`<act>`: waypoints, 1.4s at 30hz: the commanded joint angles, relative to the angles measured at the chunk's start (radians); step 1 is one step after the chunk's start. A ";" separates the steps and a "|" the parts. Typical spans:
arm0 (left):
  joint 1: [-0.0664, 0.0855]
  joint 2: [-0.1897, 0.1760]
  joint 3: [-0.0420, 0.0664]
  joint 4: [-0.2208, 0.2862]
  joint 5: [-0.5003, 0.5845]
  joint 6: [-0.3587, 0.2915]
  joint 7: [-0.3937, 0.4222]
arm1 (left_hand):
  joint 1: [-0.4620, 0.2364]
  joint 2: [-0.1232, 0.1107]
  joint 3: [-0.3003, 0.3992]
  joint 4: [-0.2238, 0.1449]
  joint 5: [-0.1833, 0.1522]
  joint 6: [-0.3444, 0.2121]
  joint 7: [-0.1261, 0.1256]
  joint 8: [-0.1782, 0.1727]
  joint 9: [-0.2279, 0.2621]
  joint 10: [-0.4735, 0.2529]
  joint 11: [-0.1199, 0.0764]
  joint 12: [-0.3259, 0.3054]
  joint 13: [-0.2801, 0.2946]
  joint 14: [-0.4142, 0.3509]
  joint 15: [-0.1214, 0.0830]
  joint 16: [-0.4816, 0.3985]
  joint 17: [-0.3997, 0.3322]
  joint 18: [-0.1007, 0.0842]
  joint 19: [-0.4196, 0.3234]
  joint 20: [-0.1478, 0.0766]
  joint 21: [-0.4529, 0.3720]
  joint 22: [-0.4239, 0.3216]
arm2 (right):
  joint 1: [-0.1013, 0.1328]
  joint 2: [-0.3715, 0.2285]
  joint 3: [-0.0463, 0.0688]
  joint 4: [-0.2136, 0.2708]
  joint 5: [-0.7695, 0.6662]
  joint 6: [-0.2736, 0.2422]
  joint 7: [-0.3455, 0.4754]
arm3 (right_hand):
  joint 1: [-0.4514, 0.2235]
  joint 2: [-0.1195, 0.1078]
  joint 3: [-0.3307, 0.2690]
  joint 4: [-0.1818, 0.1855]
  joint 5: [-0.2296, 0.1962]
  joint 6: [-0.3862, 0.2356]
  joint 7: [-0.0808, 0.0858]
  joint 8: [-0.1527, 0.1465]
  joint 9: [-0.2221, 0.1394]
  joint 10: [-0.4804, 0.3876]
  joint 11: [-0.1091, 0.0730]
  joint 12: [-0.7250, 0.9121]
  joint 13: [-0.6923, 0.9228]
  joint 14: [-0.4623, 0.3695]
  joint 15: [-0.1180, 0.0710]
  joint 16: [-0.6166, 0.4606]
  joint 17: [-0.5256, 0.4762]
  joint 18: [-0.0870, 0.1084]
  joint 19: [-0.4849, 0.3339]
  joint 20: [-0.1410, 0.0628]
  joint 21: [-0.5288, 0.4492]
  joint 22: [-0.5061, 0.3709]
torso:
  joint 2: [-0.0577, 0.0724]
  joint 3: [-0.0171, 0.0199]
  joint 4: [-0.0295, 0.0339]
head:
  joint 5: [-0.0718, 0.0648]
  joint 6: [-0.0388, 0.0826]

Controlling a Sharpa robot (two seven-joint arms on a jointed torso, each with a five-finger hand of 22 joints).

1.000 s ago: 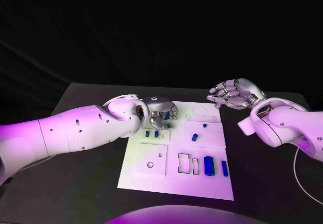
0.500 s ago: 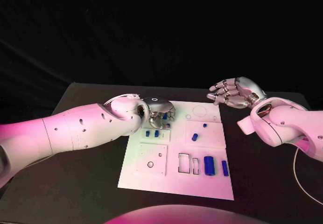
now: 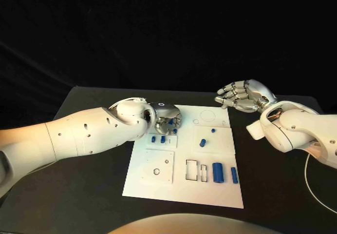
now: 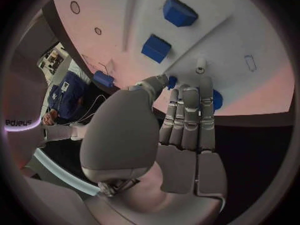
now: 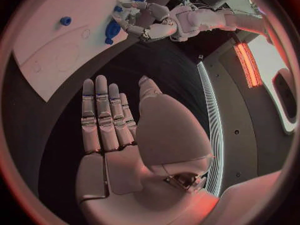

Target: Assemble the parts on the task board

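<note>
The white task board (image 3: 184, 191) lies mid-table. My left hand (image 3: 165, 119) reaches down onto its far left corner, where thumb and fingers (image 4: 187, 112) close around a blue part (image 4: 216, 100). The right wrist view shows the left hand (image 5: 147, 24) over that blue part (image 5: 112, 30). Two small blue blocks (image 3: 158, 139) sit just nearer, also seen as blocks (image 4: 155, 48). A blue peg (image 3: 203, 143) and two long blue pieces (image 3: 218, 172) lie further right. My right hand (image 3: 242, 96) hovers beyond the board's far right corner, holding nothing, with its fingers (image 5: 103, 117) stretched out.
The board (image 5: 44, 50) has empty rectangular slots (image 3: 192, 169) and round outlines (image 3: 208, 116). Black table (image 3: 84, 185) surrounds it on all sides. My left forearm (image 3: 77, 136) crosses the table's left half.
The left hand stays at the far left corner, its fingers shifting only slightly. The right hand has stayed about where it was.
</note>
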 commanded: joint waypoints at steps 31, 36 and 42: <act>-0.007 0.009 -0.003 -0.016 0.026 -0.016 0.036 | 0.013 0.040 0.074 -0.042 -0.007 0.131 -0.023 -0.020 0.032 0.137 -0.039 -0.038 -0.006 0.121 -0.033 0.152 0.169 0.011 0.005 -0.032 0.113 0.091 | -0.003 0.008 -0.001 -0.005 0.002 0.002 -0.004 | 0.005 0.001 0.006 0.001 0.000 -0.009 0.037 -0.007 -0.003 -0.002 0.010 -0.006 -0.008 -0.007 0.003 -0.010 -0.004 0.004 -0.008 0.002 -0.009 -0.006 | 0.000 0.0004 -0.0004 | 0.010 0.002; -0.009 0.001 -0.001 -0.007 0.042 -0.062 0.058 | 0.012 0.040 0.084 -0.056 -0.004 0.150 -0.025 -0.023 0.040 0.164 -0.043 -0.059 -0.008 0.142 -0.037 0.168 0.196 0.005 0.032 -0.037 0.145 0.133 | -0.003 0.006 -0.001 -0.004 0.002 0.000 -0.004 | 0.005 0.001 0.006 0.001 0.000 -0.009 0.037 -0.007 -0.003 -0.002 0.010 -0.006 -0.008 -0.007 0.003 -0.010 -0.004 0.004 -0.008 0.002 -0.009 -0.006 | 0.000 -0.0007 -0.0001 | 0.008 0.005; -0.010 -0.019 0.006 0.016 0.068 -0.091 0.069 | -0.005 0.036 0.090 -0.057 -0.005 0.155 -0.024 -0.034 0.044 0.175 -0.040 -0.090 -0.013 0.148 -0.035 0.170 0.193 0.003 0.032 -0.038 0.154 0.141 | -0.003 0.005 -0.001 -0.005 0.002 -0.001 -0.003 | 0.005 0.001 0.007 0.001 0.000 -0.009 0.037 -0.007 -0.003 -0.003 0.011 -0.006 -0.010 -0.008 0.003 -0.012 -0.005 0.004 -0.009 0.003 -0.011 -0.007 | -0.002 -0.0003 -0.0003 | 0.007 0.006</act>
